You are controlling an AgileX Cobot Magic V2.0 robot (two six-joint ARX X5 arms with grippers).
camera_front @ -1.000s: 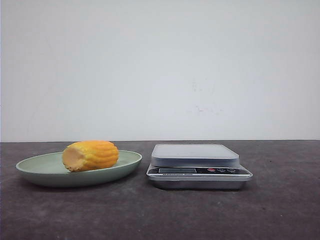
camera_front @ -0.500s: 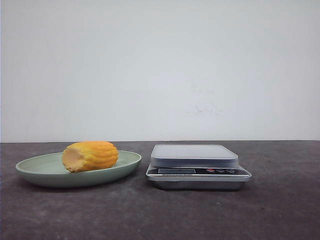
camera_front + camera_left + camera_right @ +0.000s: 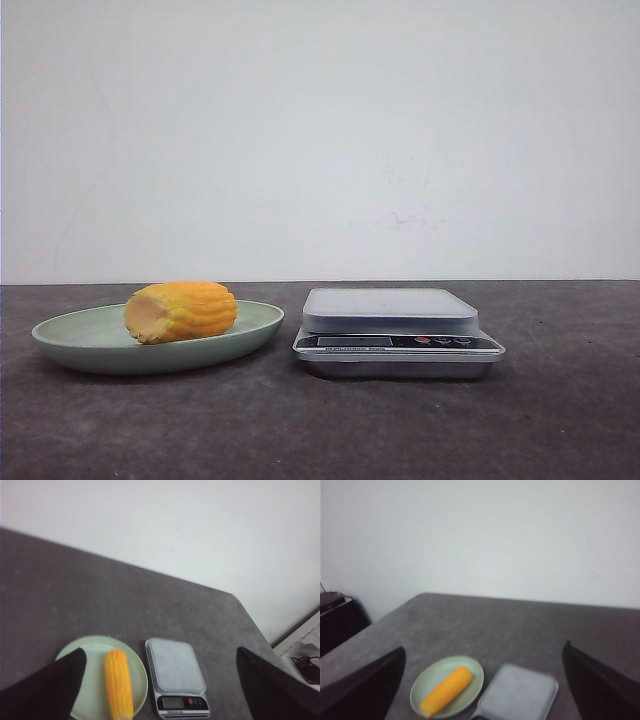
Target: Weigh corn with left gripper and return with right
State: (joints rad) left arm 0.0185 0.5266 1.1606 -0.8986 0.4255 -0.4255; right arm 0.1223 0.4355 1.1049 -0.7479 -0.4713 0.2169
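Note:
The yellow-orange corn [image 3: 182, 311] lies on its side in a pale green plate [image 3: 70, 345] at the left of the table, pale cut end toward me. It also shows in the left wrist view [image 3: 119, 683] and the right wrist view [image 3: 446, 690]. A silver kitchen scale [image 3: 395, 330] stands just right of the plate, its platform bare. My left gripper [image 3: 161, 656] is open and empty, high above plate and scale. My right gripper [image 3: 484, 652] is open and empty, also high above them. Neither gripper shows in the front view.
The dark grey table [image 3: 320, 430] ends at a white wall behind. The table's right edge, with a white surface and black cable [image 3: 304, 661] beyond, shows in the left wrist view. A dark object [image 3: 335, 617] stands off the table's left side.

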